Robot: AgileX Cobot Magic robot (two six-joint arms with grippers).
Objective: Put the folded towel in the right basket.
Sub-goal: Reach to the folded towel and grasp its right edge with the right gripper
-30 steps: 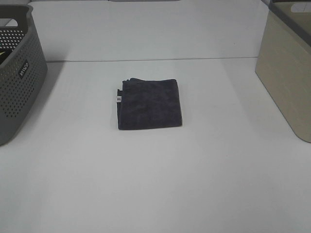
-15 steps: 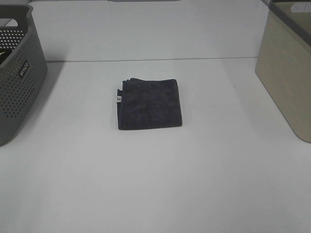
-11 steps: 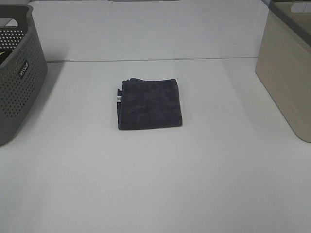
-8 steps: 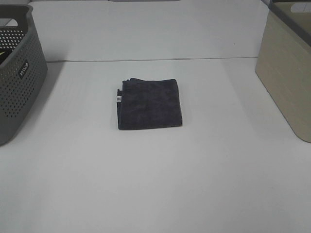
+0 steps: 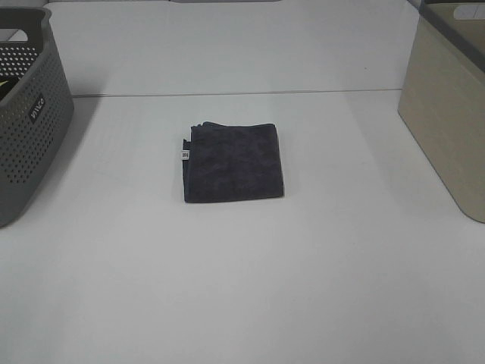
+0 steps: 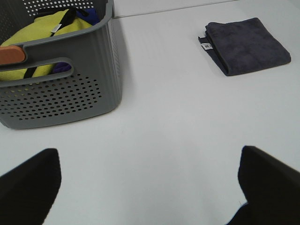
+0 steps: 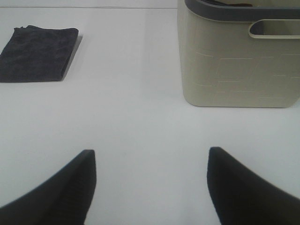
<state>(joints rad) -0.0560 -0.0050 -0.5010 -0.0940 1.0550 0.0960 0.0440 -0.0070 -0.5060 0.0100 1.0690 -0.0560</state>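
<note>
Wrist views — towel (image 6: 247, 46) untouched, well beyond jaws

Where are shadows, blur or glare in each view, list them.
Exterior high: even, soft light, no glare, faint shadow beside the grey basket; towel sharp. Left wrist: left gripper dark and out of focus. Right wrist: right gripper blurred likewise; soft shadow edging the towel.

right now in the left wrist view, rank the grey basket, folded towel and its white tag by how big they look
1. grey basket, largest, though it also sits nearer the camera
2. folded towel
3. white tag, smallest, at the towel's edge
</note>
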